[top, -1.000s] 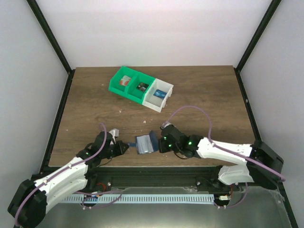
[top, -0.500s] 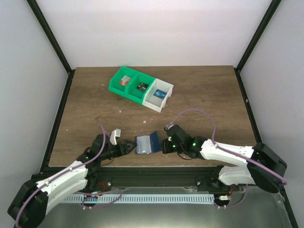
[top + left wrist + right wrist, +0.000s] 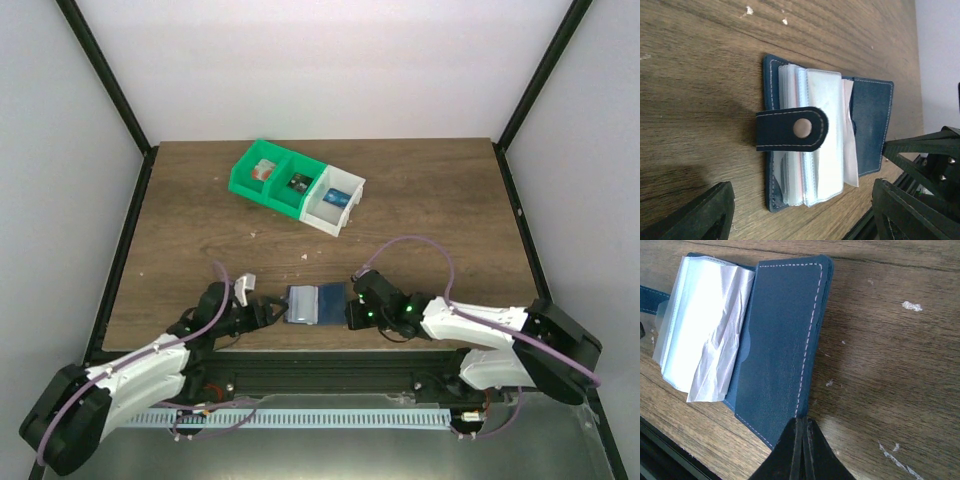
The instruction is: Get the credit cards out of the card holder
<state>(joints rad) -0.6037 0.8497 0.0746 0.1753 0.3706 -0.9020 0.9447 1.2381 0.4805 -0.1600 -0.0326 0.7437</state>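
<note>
The navy card holder [image 3: 313, 303] lies open near the table's front edge, its clear sleeves [image 3: 822, 135] fanned up and its snap strap [image 3: 790, 129] folded across them. A pinkish card edge [image 3: 803, 175] shows faintly through the sleeves. My left gripper [image 3: 266, 313] is open just left of the holder, with its fingers [image 3: 700, 212] straddling the holder's near end without touching it. My right gripper [image 3: 803, 426] is shut, empty, and its tips rest on the edge of the holder's right flap [image 3: 782, 340]. Credit cards lie in the bins: a red-and-white card [image 3: 264, 170], a dark card [image 3: 299, 183] and a blue card [image 3: 338, 197].
A green bin [image 3: 243, 180] joined to a white bin [image 3: 322, 219] stands at the back middle of the table. The table's front edge and the black frame rail [image 3: 935, 165] run just in front of the holder. Small white crumbs [image 3: 912, 305] dot the wood.
My left gripper went from shut to open and slid right, up to the holder. The right gripper moved a little right and down, and the holder's right flap now lies flatter.
</note>
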